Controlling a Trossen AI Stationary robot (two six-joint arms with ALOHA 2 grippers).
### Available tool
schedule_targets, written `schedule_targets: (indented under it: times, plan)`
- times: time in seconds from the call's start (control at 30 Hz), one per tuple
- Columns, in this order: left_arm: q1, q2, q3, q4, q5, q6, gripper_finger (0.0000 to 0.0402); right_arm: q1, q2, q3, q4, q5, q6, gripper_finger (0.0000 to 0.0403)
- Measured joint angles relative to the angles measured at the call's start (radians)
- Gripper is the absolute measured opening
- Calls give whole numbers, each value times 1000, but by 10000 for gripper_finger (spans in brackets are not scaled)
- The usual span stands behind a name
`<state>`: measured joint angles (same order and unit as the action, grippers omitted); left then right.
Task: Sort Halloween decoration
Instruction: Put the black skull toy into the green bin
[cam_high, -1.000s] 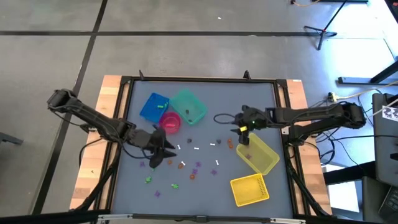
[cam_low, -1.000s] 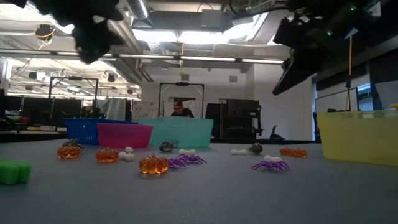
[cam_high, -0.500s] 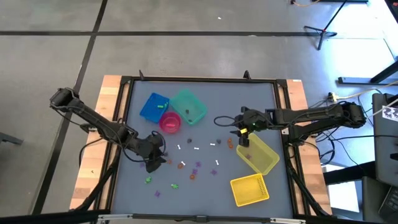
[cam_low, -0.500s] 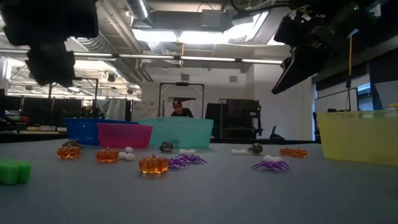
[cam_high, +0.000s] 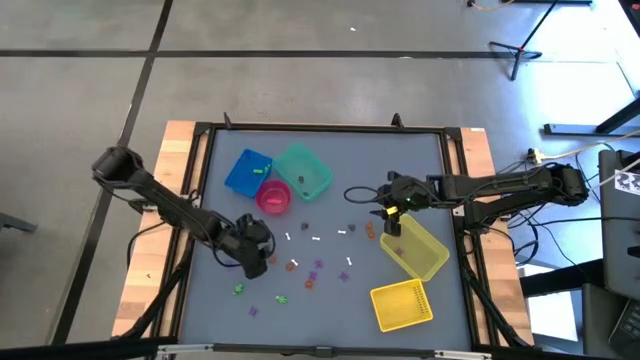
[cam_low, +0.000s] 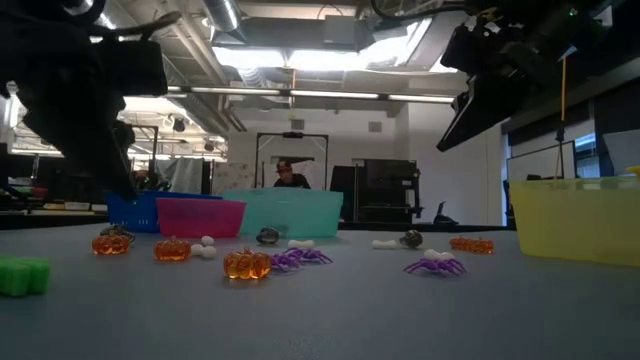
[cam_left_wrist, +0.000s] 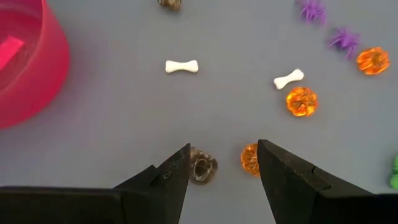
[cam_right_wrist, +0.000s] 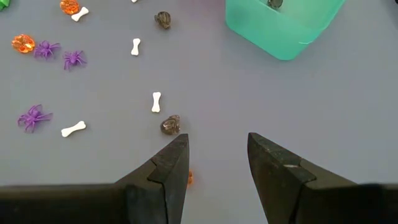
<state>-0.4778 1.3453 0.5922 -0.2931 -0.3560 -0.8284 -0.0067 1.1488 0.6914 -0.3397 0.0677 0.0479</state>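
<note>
Tiny Halloween decorations lie scattered on the grey table: orange pumpkins (cam_left_wrist: 301, 101), purple spiders (cam_left_wrist: 342, 38), white bones (cam_left_wrist: 181, 66), dark grey skulls (cam_right_wrist: 170, 125) and green pieces (cam_high: 239, 289). My left gripper (cam_left_wrist: 222, 163) is open and hangs low over the near left part of the table (cam_high: 254, 260). A dark skull (cam_left_wrist: 203, 168) and an orange pumpkin (cam_left_wrist: 250, 160) lie on the table between its fingers, untouched. My right gripper (cam_right_wrist: 217, 149) is open and holds nothing, above the table right of centre (cam_high: 388, 205).
A blue bin (cam_high: 248, 172), a teal bin (cam_high: 303, 170) and a pink bin (cam_high: 273, 197) stand at the far left. A yellow bin (cam_high: 415, 248) and a yellow basket (cam_high: 401, 304) stand at the near right. A person shows far behind the table (cam_low: 290, 175).
My left gripper has come down toward the table and a little toward its near edge, tipping to point more steeply down. It stays open. My right gripper has kept still.
</note>
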Motion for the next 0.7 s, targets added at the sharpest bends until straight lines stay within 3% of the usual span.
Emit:
schedule_targets:
  times: [0.7]
  plan:
    - [0, 40, 0, -18, -24, -5, 170, 0, 0, 0, 0, 0, 0, 161]
